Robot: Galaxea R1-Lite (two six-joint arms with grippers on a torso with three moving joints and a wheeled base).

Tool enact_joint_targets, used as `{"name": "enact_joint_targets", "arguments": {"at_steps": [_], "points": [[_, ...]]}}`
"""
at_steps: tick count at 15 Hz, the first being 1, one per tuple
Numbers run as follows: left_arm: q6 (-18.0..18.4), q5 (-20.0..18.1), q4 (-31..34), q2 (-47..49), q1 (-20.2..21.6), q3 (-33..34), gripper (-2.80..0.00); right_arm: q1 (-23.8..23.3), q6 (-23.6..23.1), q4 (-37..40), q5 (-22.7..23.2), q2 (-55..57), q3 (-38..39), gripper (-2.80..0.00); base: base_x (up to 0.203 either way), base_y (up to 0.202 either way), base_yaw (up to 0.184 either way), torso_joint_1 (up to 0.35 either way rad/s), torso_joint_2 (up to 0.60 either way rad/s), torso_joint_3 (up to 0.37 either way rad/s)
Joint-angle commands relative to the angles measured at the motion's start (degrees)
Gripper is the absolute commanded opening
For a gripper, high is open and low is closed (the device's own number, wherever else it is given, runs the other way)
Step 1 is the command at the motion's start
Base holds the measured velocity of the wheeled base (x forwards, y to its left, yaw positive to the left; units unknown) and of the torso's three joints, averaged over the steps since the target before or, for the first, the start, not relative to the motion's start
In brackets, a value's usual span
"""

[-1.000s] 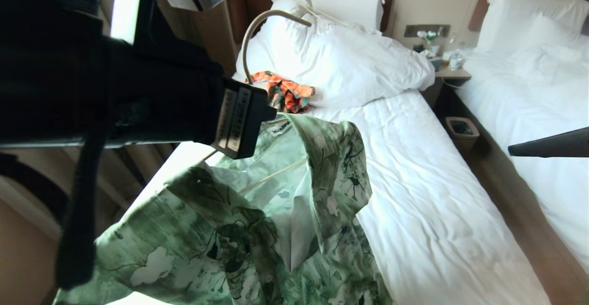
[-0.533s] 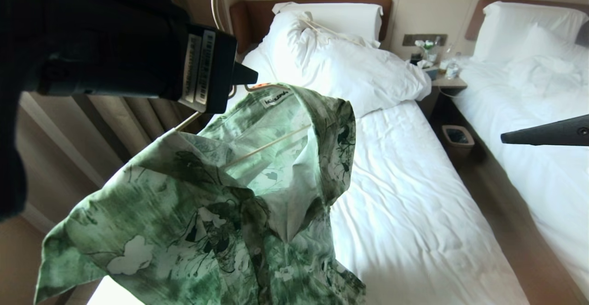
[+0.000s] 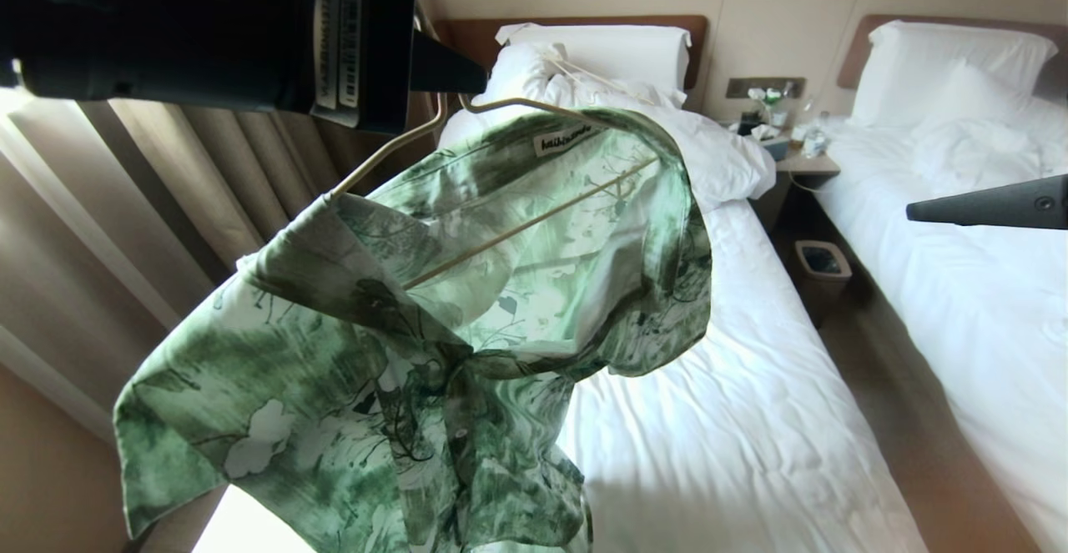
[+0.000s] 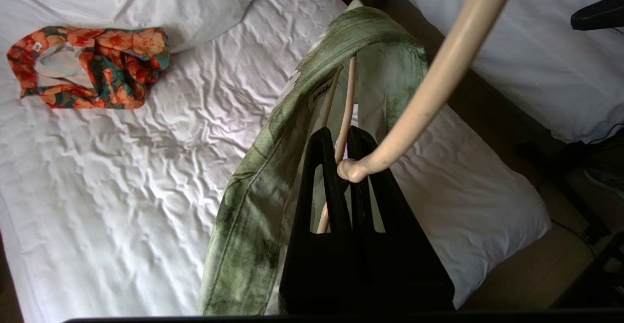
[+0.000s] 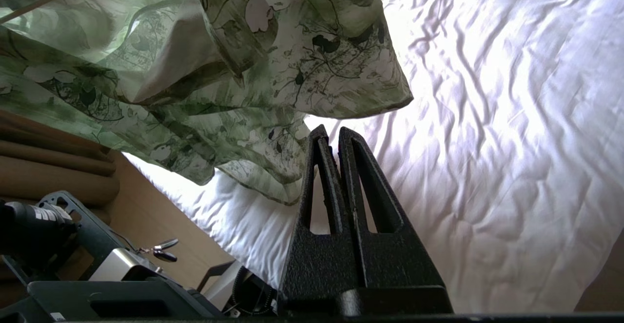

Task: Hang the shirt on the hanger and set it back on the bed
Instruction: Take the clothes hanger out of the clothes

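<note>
The green flowered shirt [image 3: 400, 353] is draped over the cream wire hanger [image 3: 517, 228] and hangs in the air above the bed [image 3: 751, 386]. Its white neck label faces me. My left gripper [image 3: 467, 77] is high at the left, shut on the hanger's neck [image 4: 347, 99] just below the curved hook [image 4: 438, 74]. In the left wrist view the wire runs between the shut fingers [image 4: 321, 167]. My right gripper [image 3: 914, 213] hovers at the right, shut and holding nothing. Seen from the right wrist, the right gripper [image 5: 331, 135] stands just below the shirt's hem [image 5: 253, 167], apart from it.
An orange patterned garment [image 4: 92, 65] lies on the sheet near the pillows [image 3: 601, 52]. Right of the bed are a nightstand [image 3: 801, 161], a wastebasket [image 3: 822, 261] and a second white bed [image 3: 984, 286]. Beige curtains [image 3: 167, 186] hang at the left.
The whole head view has shifted as the camera moved. My left gripper has lifted the hanger and shirt higher above the bed. The right gripper stays at the right edge.
</note>
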Motion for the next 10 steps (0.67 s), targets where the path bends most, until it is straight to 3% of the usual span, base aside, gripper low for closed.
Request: {"name": "enact_joint_targets", "arguments": {"at_steps": [1, 10], "points": [[0.1, 0.1, 0.2, 0.5, 0.0, -0.6, -2.8, -1.0, 0.0, 0.0, 0.1, -0.2, 0.0, -2.8, 0.0, 0.0, 0.0, 0.139, -0.34, -0.217], [2.1, 0.1, 0.3, 2.6, 1.4, -6.3, -2.8, -2.4, -0.2, -1.8, 0.3, 0.3, 0.5, -2.8, 0.0, 0.0, 0.0, 0.147, -0.34, -0.196]]}}
